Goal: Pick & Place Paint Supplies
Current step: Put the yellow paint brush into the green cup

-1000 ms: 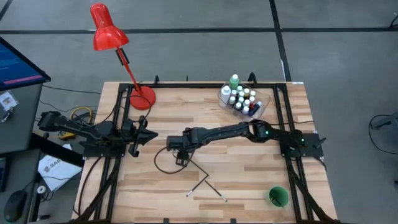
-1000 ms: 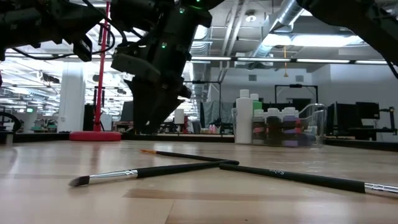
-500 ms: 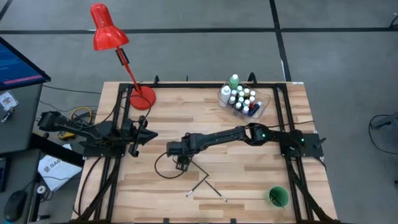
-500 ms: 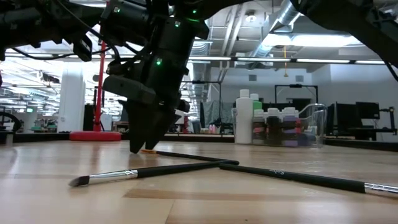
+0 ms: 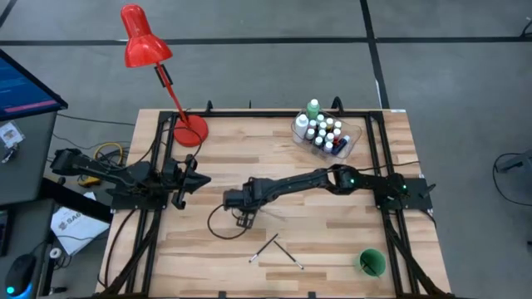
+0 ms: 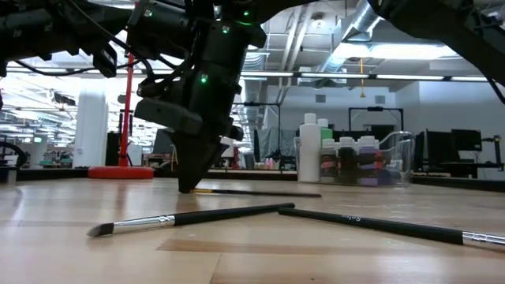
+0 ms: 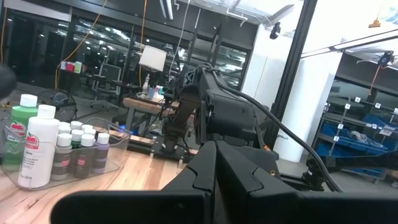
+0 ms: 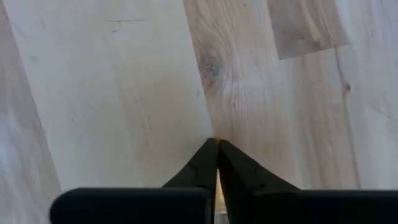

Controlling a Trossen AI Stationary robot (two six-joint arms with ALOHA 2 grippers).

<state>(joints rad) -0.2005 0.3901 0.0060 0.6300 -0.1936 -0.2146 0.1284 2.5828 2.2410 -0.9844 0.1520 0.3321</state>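
My right gripper (image 5: 242,220) stands at mid-table, pointing steeply down, with its tips (image 6: 188,188) on the wood. It is shut on the end of a thin dark paintbrush (image 6: 260,192) that lies flat on the table. Nearer the front edge lie two more brushes, crossed: one (image 6: 197,216) with its bristles to the left, one (image 6: 379,225) running right. The small paint bottles and the taller green and white ones stand in a clear tub (image 5: 324,134) at the far right. My left gripper (image 5: 198,179) waits shut at the table's left side. My right gripper pinches the brush's orange end (image 8: 216,142) between its two fingertips (image 6: 192,183). The fingers come from above, slanting steeply down. The brush's shaft (image 6: 260,192) lies on the table and runs away from the fingers.
A red desk lamp's base (image 5: 189,131) stands at the far left of the table. A green cup (image 5: 371,262) stands at the near right corner. A black cable (image 5: 218,224) loops on the wood beside my right gripper. Bare wood lies between the brushes and the tub.
My right gripper has come down onto the table and shut on the thin brush's orange end. The brush has turned about on the wood, its free end swinging away from the two crossed brushes.
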